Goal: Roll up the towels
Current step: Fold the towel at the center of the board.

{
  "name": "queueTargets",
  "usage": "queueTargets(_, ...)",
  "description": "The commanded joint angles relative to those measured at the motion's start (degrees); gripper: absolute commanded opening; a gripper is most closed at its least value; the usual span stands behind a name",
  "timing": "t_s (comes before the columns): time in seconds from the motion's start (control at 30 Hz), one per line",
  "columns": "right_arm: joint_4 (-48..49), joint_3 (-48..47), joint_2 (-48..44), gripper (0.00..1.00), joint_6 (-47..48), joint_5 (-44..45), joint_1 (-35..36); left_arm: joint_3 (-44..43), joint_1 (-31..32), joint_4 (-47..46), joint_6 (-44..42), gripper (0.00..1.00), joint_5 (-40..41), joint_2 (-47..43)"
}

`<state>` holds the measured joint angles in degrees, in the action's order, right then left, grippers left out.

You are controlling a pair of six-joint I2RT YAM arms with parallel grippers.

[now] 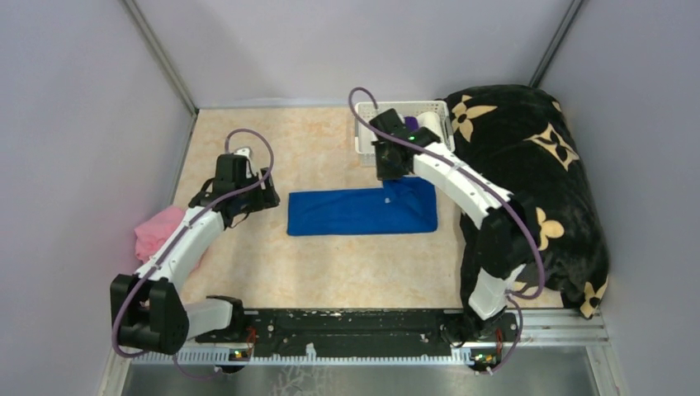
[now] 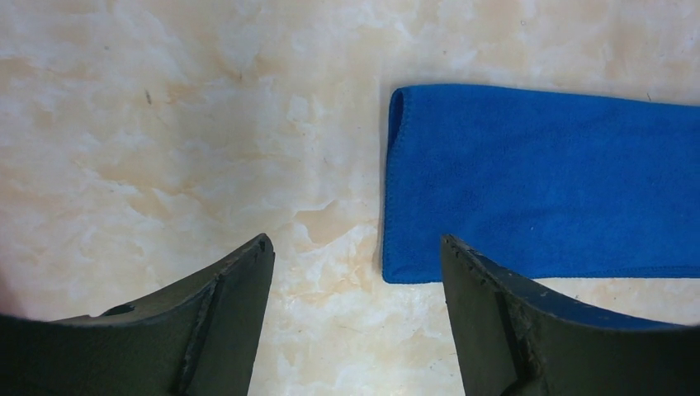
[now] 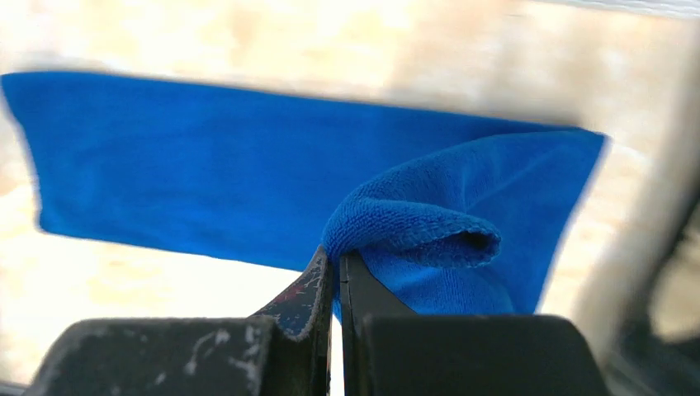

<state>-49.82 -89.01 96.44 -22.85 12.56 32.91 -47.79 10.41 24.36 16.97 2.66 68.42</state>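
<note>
The bright blue towel (image 1: 363, 212) lies flat and long across the middle of the table. My right gripper (image 1: 391, 176) is shut on a fold of its far edge near the right end and holds that fold raised; the pinched fold shows in the right wrist view (image 3: 413, 227) at my gripper (image 3: 336, 257). My left gripper (image 1: 268, 198) is open and empty just left of the towel's left end (image 2: 545, 181), with its jaws (image 2: 355, 241) over bare table. A cream-white towel roll (image 1: 430, 124) and a dark purple towel (image 1: 410, 124) sit in the white basket (image 1: 363, 142).
A big black plush blanket with beige flowers (image 1: 536, 157) fills the right side beside my right arm. A pink cloth (image 1: 157, 233) lies at the left edge under my left arm. Grey walls close in the table at the left, back and right.
</note>
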Motion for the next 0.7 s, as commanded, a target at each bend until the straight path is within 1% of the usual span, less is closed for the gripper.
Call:
queueTargets(0.0, 8.1, -8.0, 6.8, 0.00, -3.7, -10.3, 5.1, -2.6, -0.6, 0.6, 2.3, 0.78, -4.4, 3.0)
queueTargets(0.23, 8.2, -17.8, 15.9, 0.00, -6.0, -13.3, 10.8, -3.8, -2.1, 2.0, 3.6, 0.75, -8.4, 8.1)
queueTargets(0.47, 8.9, -22.6, 21.8, 0.00, -8.4, -16.2, 13.5, -4.0, -2.9, 2.6, 3.3, 0.68, -11.0, 11.0)
queueTargets(0.67, 8.5, -24.1, 25.1, 0.00, -9.5, -18.2, 14.9, -3.6, -2.8, 2.4, 3.3, 0.63, -12.5, 12.5)
